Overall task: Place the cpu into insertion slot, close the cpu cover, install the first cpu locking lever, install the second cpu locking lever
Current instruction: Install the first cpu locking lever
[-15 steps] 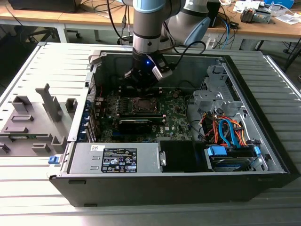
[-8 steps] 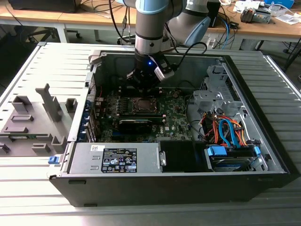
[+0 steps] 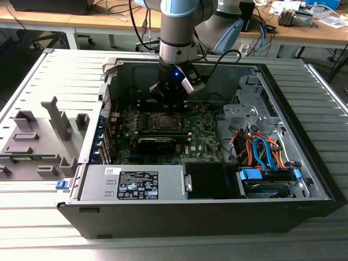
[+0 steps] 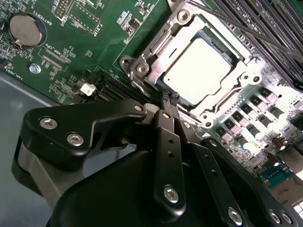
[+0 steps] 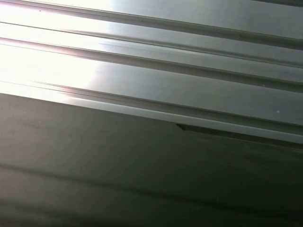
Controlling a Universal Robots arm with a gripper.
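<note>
Already seated: cpu (image 4: pixel 198 70) under closed cover (image 4: pixel 156 47); fingers (image 4: pixel 166 105) pinched together, empty, could slip off socket edge.

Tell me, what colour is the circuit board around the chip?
Green, seen best in the second wrist view: circuit board around the cpu.

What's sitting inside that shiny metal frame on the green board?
Through the cpu cover's square window shows the cpu, its pale metal top lying flat. The insertion slot beneath is hidden by the chip and frame. The gripper sits at the frame's edge, fingertips together.
</note>
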